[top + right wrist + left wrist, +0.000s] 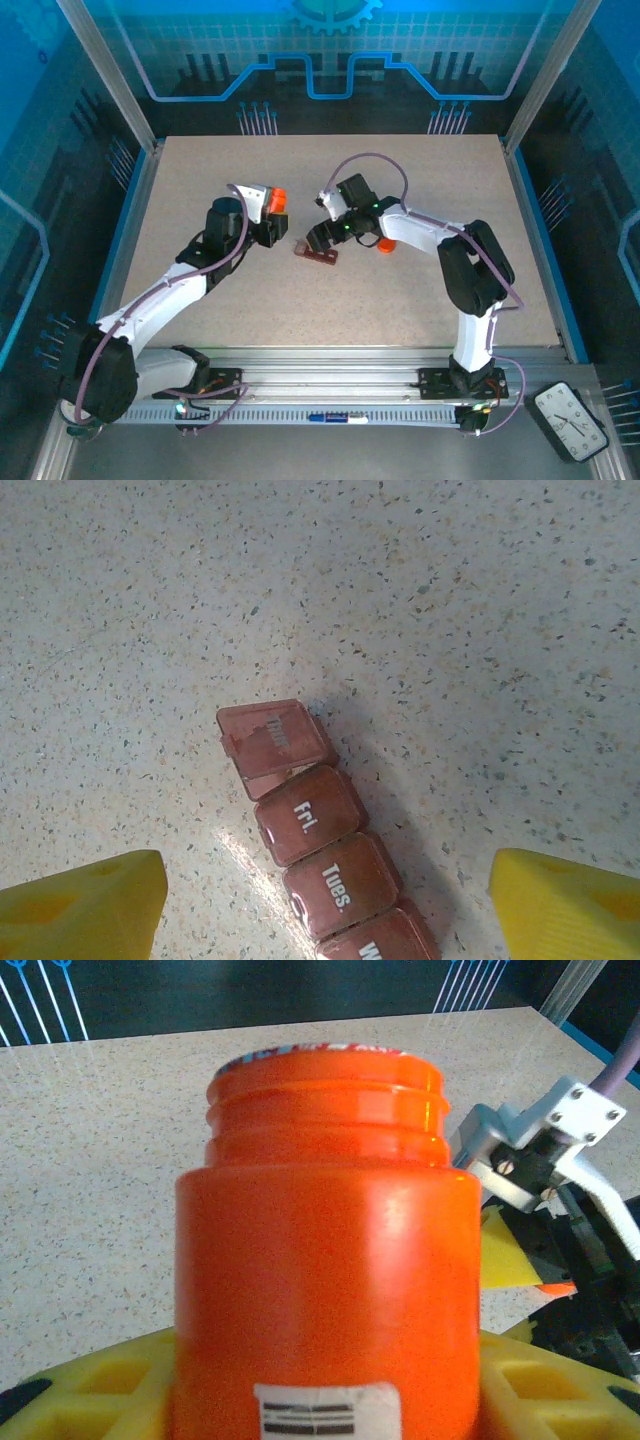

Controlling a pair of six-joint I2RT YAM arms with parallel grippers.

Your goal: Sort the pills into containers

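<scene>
Two arms of mine reach toward the middle of the table, elbows bent, wrists nearly meeting. My left arm runs up from its base and bends rightward, the left gripper turned toward the other arm. Its yellow fingers are closed partway around an orange bottle, which sits upright between them, bare threaded neck on top and a white label low on its front.

My right arm rises from its base, folds at the elbow and stretches left, wrist tipped down so that the right gripper faces the tabletop. Its fingertips stand wide apart and hold nothing. The containers, a reddish-brown strip of lidded compartments, lie on the table below and between those fingertips, touching neither, and run out ahead of them. Two lids read Fri. and Tues.; the lid farthest from my fingertips sits askew, its lettering too blurred to read.

The bottle in my left fingers hangs near the strip, on its left. A small orange object lies behind my right fingers, beside the forearm. A clock sits well away from both grippers, off the table's near right corner.
</scene>
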